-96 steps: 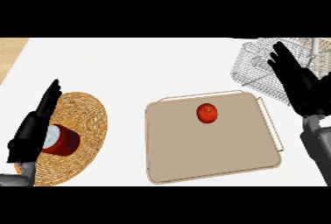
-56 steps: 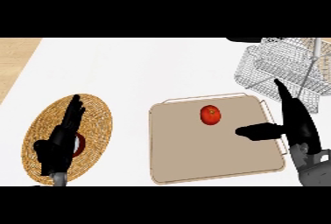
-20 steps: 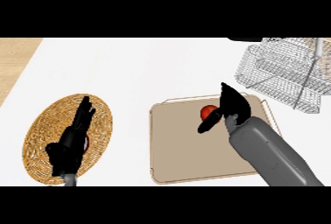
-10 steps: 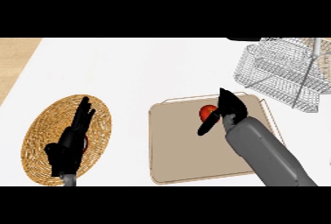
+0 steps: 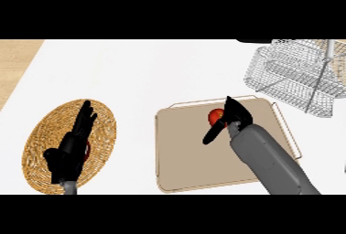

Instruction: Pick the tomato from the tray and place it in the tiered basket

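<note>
Between the right hand's (image 5: 233,118) spread thumb and fingers, on the tray (image 5: 182,169), sits the red tomato (image 5: 215,117), its right side hidden. Left hand (image 5: 69,151) open over woven plate (image 5: 40,137).

One head view looks steeply down on the counter (image 5: 155,68).

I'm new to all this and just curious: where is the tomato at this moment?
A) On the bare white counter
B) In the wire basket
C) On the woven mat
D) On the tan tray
D: the tomato lies on the tray, right against the right hand, well apart from the tiered basket.
</note>
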`<state>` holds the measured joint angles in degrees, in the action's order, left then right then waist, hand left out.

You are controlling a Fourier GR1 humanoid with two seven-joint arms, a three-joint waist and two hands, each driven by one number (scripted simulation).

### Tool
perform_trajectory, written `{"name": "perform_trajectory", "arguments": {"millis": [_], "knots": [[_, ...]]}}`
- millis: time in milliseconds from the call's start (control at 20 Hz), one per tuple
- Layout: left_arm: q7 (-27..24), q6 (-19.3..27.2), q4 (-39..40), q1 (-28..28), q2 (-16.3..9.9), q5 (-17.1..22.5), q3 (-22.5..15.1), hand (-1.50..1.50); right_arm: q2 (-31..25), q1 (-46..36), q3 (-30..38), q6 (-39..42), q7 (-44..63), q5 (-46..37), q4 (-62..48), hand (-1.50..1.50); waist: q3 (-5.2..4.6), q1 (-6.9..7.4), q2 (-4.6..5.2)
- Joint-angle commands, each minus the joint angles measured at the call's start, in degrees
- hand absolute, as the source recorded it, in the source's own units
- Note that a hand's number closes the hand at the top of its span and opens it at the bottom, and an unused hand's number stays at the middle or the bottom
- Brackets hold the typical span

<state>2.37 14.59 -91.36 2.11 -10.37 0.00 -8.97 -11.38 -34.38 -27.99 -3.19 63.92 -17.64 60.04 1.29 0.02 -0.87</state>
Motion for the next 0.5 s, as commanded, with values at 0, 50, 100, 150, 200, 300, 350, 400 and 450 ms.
{"name": "perform_trajectory", "arguments": {"millis": [0, 50, 100, 150, 200, 300, 350, 400, 450], "knots": [[0.1, -0.4, 8.1, 3.2, 0.5, 0.7, 1.0, 0.0, -0.8, 0.3, 2.1, 0.4, 4.0, 0.3, -1.7, -1.5, -1.37, -0.28, 1.1], [0.5, -1.1, 8.1, 4.7, 0.0, 0.9, 0.7, 0.0, 1.5, -0.1, 0.8, -1.0, 5.4, -1.0, -1.5, 1.5, -1.39, 0.02, 1.06], [0.3, -0.4, 7.2, 4.4, 0.7, 0.3, 0.3, 0.0, 1.6, 0.9, 0.5, -2.1, 5.4, -2.2, -1.4, 1.5, -1.37, -0.14, 0.95], [2.7, 0.6, 6.8, 3.1, 1.8, -0.2, -0.5, 0.0, 2.0, 1.4, 0.8, -2.2, 3.0, -2.2, -3.4, 1.5, -1.31, 0.02, 1.16], [1.9, -1.3, 5.7, 4.2, -0.7, 1.0, 1.4, 0.0, 0.6, -1.3, 2.8, -1.0, 1.9, -1.9, -5.0, 1.5, -1.32, 0.79, 1.2], [0.6, -1.4, 7.3, 4.7, 0.3, 1.0, 1.0, 0.0, 1.3, -0.1, 1.3, -0.1, 1.4, -2.9, -2.8, 1.5, -1.36, 0.17, 1.05], [1.3, 1.0, 7.7, 2.7, 1.6, -1.2, 0.3, 0.0, 4.2, 1.7, 0.2, -3.5, -0.2, -4.2, -2.9, 1.5, -1.31, -0.01, 1.11], [3.3, -0.4, 6.2, 2.5, 1.0, 0.3, 0.7, 0.0, 1.6, -0.7, 2.8, -1.4, -2.6, -3.3, -5.9, 1.5, -1.28, 0.6, 1.27], [2.0, -0.2, 6.7, 4.4, 1.5, -0.6, -0.4, 0.0, 2.9, -0.9, 0.8, -1.3, -1.0, -5.1, -5.1, 1.5, -1.32, 0.66, 1.16]]}}
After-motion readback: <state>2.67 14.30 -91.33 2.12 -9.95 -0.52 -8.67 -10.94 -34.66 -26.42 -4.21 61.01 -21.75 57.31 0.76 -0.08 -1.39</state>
